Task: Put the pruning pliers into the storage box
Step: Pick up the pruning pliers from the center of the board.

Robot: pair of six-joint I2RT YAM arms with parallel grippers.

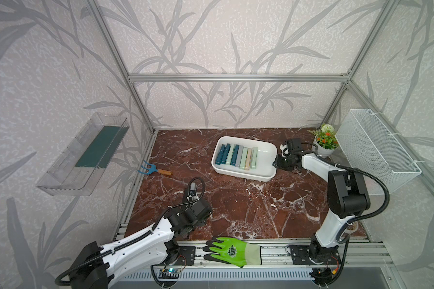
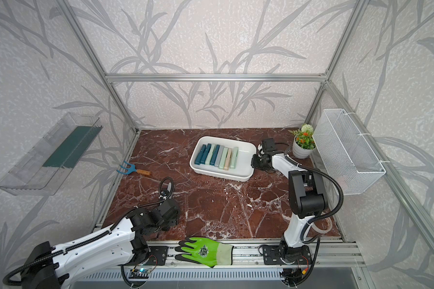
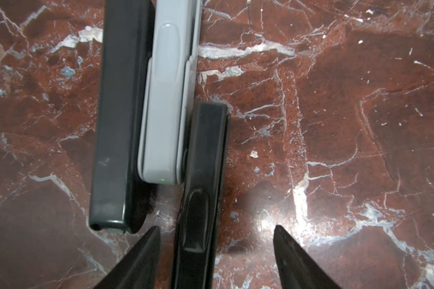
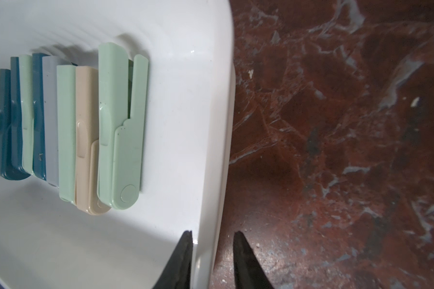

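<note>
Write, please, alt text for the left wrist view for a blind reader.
A black pruning plier lies between the open jaws of the left gripper on the marble table; a grey plier and a second black plier lie alongside.

Pale wallpaper [image 1: 236,37] with grey leaf sprays (bamboo-like) covers three walls behind an aluminium frame [image 1: 236,77]. The tabletop [image 1: 236,205] is red-brown marble veined white. A clear plastic bin [image 1: 60,170] and white wire-mesh basket [image 1: 376,147] hang on opposite walls.
</note>
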